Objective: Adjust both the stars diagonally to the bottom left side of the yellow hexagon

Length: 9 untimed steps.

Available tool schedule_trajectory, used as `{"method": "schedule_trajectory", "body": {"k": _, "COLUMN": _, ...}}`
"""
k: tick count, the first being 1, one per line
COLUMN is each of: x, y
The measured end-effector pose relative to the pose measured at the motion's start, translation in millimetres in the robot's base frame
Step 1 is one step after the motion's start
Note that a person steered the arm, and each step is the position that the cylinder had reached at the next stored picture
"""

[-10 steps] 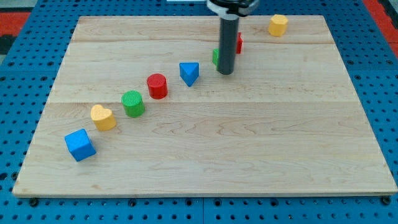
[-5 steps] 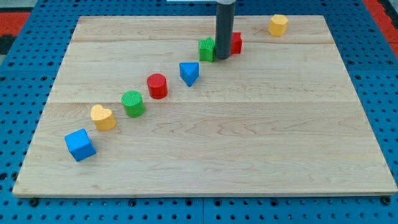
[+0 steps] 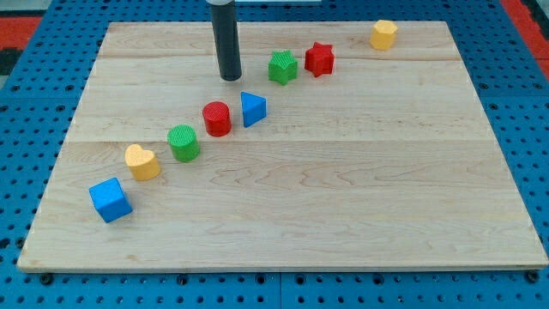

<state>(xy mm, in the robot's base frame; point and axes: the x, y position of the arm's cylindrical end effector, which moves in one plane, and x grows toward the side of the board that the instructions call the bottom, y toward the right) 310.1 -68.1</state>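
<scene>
The yellow hexagon [image 3: 383,34] sits near the board's top right corner. The red star [image 3: 319,58] lies down-left of it, and the green star [image 3: 282,66] sits just left of the red star. My tip [image 3: 230,78] rests on the board left of the green star and above the blue triangle [image 3: 252,109], touching no block.
A diagonal row runs down-left from the triangle: red cylinder [image 3: 217,118], green cylinder [image 3: 184,142], yellow heart [image 3: 141,161], blue cube [image 3: 111,200]. The wooden board [image 3: 343,197] lies on a blue pegboard.
My tip moved from between the two stars leftward to above the blue triangle. The green star stayed where it was pushed. The blue triangle shifted slightly left toward the red cylinder.
</scene>
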Motion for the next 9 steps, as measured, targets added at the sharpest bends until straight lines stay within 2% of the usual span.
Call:
{"method": "schedule_trajectory", "body": {"k": 1, "x": -27, "y": 19}}
{"method": "schedule_trajectory", "body": {"k": 2, "x": -32, "y": 17}}
{"method": "schedule_trajectory", "body": {"k": 3, "x": -28, "y": 74}}
{"method": "schedule_trajectory", "body": {"k": 5, "x": -16, "y": 122}}
{"method": "schedule_trajectory", "body": {"k": 6, "x": -35, "y": 148}}
{"method": "schedule_trajectory", "body": {"k": 9, "x": 17, "y": 207}}
